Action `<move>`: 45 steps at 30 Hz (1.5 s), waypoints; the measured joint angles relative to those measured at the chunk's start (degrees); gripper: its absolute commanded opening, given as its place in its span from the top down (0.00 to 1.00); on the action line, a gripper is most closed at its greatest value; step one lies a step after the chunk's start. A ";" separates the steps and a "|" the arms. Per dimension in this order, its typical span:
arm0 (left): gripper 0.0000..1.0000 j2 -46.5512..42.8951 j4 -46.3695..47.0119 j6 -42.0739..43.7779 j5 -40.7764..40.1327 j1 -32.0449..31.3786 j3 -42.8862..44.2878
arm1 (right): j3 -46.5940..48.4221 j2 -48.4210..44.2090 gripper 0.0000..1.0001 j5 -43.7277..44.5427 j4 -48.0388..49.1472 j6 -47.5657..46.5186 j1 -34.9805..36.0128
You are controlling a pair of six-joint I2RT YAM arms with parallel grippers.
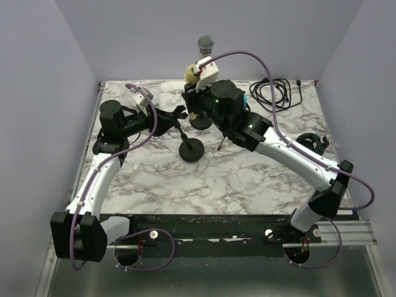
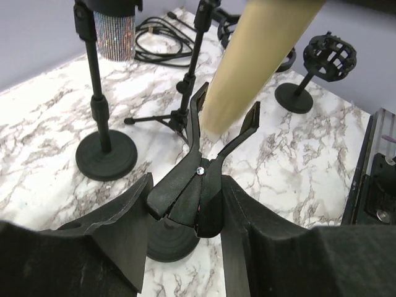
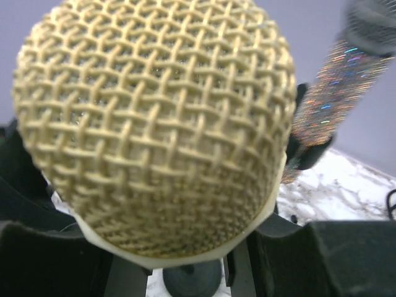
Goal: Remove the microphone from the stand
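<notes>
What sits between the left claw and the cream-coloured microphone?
A black forked plastic clip: the left gripper pinches its base, the cream microphone ends at its prongs. Seen in left wrist view.

Woven wire mesh on the microphone (image 3: pixel 154 124); matt black stand (image 2: pixel 185 192).

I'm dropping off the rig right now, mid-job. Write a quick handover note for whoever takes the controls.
Grips: left end effector shut on the stand's clip, steadying it; right end effector shut on the gold microphone, just below its mesh head.
Position: the microphone's tail end hangs right at the clip's prongs; the stand's round base sits on the marble table.
Done: both grips set, microphone mostly out of the clip.
Left: lift it fully clear while the left holds the stand. I cannot tell whether the tail is already free.
</notes>
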 measured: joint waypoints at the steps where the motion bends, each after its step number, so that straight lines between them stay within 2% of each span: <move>1: 1.00 0.02 -0.24 0.26 -0.50 0.00 -0.44 | -1.31 -1.64 0.99 0.96 1.73 -0.31 -0.20; 7: 1.00 0.02 -1.29 0.96 -2.05 0.00 -1.73 | -3.87 -9.05 0.99 2.93 8.63 -0.55 -1.05; 13: 1.00 0.24 -1.25 0.50 -2.56 -0.42 -1.55 | -7.45 -12.24 0.99 -2.49 7.39 3.26 -1.01; 15: 0.93 0.37 -1.36 -0.44 -2.91 -0.55 -1.44 | -8.63 -13.07 0.99 -4.42 4.39 5.16 -1.03; 19: 0.62 0.48 -1.77 -1.33 -4.37 -1.49 -1.16 | -12.07 -16.41 0.99 -6.93 -3.19 9.92 -1.01; 20: 0.59 0.48 -1.84 -1.38 -4.66 -1.81 -1.11 | -13.79 -18.08 0.99 -7.19 -4.98 11.17 -1.01; 29: 0.41 0.61 -4.22 -2.10 -7.65 -4.59 0.33 | -31.21 -35.04 0.99 -6.16 -19.37 21.97 -1.01; 31: 0.22 0.61 -4.20 -2.71 -7.85 -4.79 0.35 | -33.94 -36.89 0.99 -4.44 -22.64 25.31 -1.01; 34: 0.02 0.63 -4.26 -4.42 -7.78 -5.03 0.55 | -38.21 -37.29 0.96 -1.55 -27.85 31.76 -1.01; 37: 0.02 0.70 -4.15 -5.42 -7.74 -5.22 0.68 | -43.19 -35.82 0.92 1.95 -31.78 38.29 -1.01; 40: 0.02 0.72 -4.17 -6.23 -7.76 -5.51 0.68 | -46.45 -31.91 0.92 5.49 -36.28 44.11 -1.38; 45: 0.02 0.50 -4.33 -6.43 -7.74 -6.05 0.68 | -48.76 -25.99 0.92 6.82 -37.97 48.46 -3.52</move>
